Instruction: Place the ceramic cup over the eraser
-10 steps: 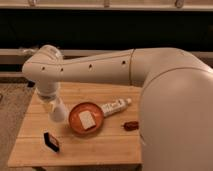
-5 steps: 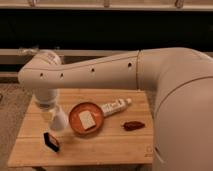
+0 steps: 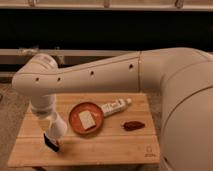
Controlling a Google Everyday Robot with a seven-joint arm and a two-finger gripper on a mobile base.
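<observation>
At the left end of the table (image 3: pixel 110 150), the gripper (image 3: pixel 51 121) clasped the cup (image 3: pixel 58 129), tilted just above the eraser (image 3: pixel 50 142). Step judged in hand: carrying. Next move called for levelling, descent, then release. The plate (image 3: pixel 75 126) lay rightward, clear of the work.

Left of the plate (image 3: pixel 74 113) on the bench (image 3: pixel 110 146), the claw (image 3: pixel 51 121) hangs over the ceramic cup (image 3: pixel 58 129), just above the eraser (image 3: pixel 51 143); right of the plate lie a tube (image 3: pixel 115 107) behind, a pepper-shaped thing (image 3: pixel 133 125) before.
</observation>
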